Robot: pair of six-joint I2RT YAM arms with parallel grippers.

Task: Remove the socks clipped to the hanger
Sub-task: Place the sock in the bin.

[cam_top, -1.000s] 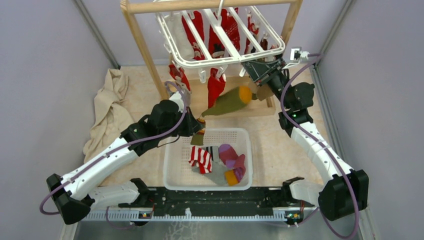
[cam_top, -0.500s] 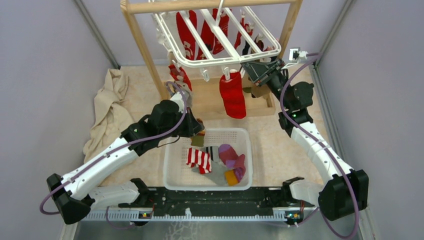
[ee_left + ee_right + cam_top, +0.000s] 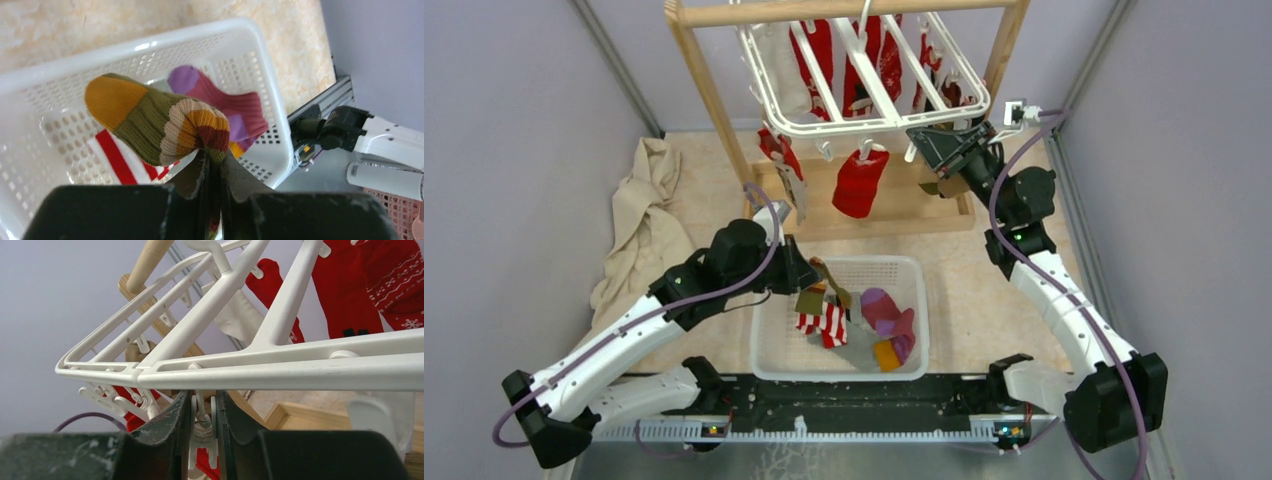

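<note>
The left pincer [image 3: 214, 165] is clenched on an olive-and-orange striped sock [image 3: 150, 120], holding it above the white basket [image 3: 150, 42]. The right pincer [image 3: 202, 407] is pinched around a clip [image 3: 202, 435] under the hanger [image 3: 280, 371] rim. Red socks [image 3: 350, 295] hang clipped beneath it, by the wooden frame [image 3: 150, 257].

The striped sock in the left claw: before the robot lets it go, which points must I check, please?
1. The left claw clamps the olive, orange and striped knitted sock: ok.
2. This sock hangs over the white perforated plastic basket: ok.
3. This sock is free of the white slatted plastic hanger: ok.
4. The right claw is shut on a small white plastic clip under the hanger's rim: ok.
5. That clip holds a sock: cannot tell.
</note>
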